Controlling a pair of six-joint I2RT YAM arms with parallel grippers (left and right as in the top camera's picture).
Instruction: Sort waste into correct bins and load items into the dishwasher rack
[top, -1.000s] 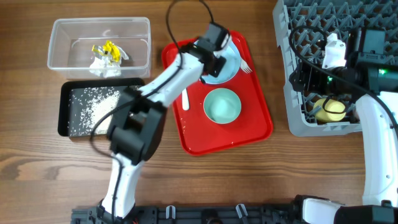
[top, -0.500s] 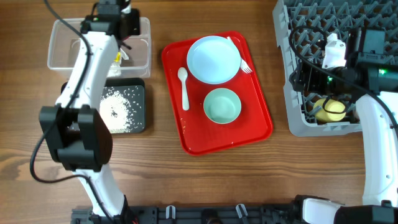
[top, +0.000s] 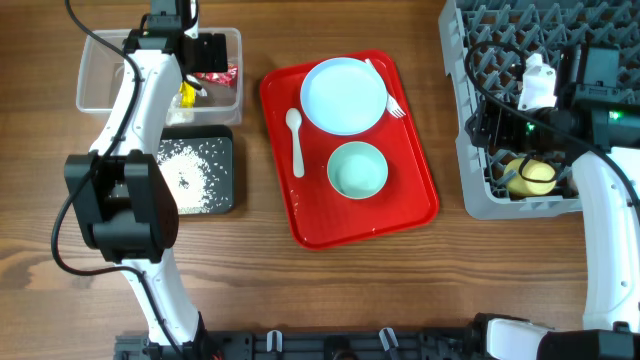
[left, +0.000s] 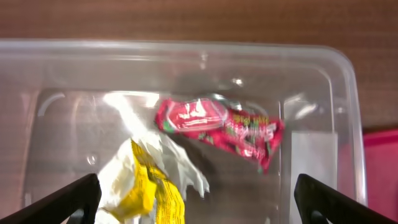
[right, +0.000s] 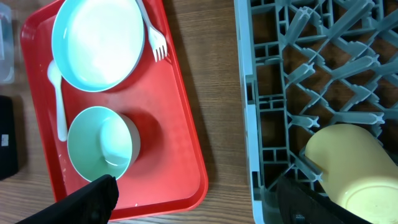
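Observation:
My left gripper (top: 208, 52) (left: 199, 208) hovers open over the clear bin (top: 100, 55) (left: 311, 74). Nothing is between its fingers. Below it in the bin lie the small red wrapper (top: 222, 76) (left: 217, 123), the yellow wrapper (left: 152, 194) and the white napkin (left: 183, 169). The black bin (top: 222, 190) holds rice grains (top: 185, 165). My right gripper (top: 480, 122) (right: 199, 199) stands open and empty at the left edge of the grey dishwasher rack (top: 478, 205) (right: 247, 93). A yellow cup (top: 530, 176) (right: 351, 168) sits in the rack.
The red tray (top: 405, 205) (right: 180, 124) in the middle carries a pale blue plate (top: 343, 95) (right: 96, 43), a bowl (top: 357, 170) (right: 99, 146), a white spoon (top: 295, 140) (right: 57, 102) and a small fork (top: 388, 95) (right: 152, 34).
My left arm swung from the red tray to above the clear bin. Its gripper opened, and the red wrapper now lies in that bin. The right arm stayed still.

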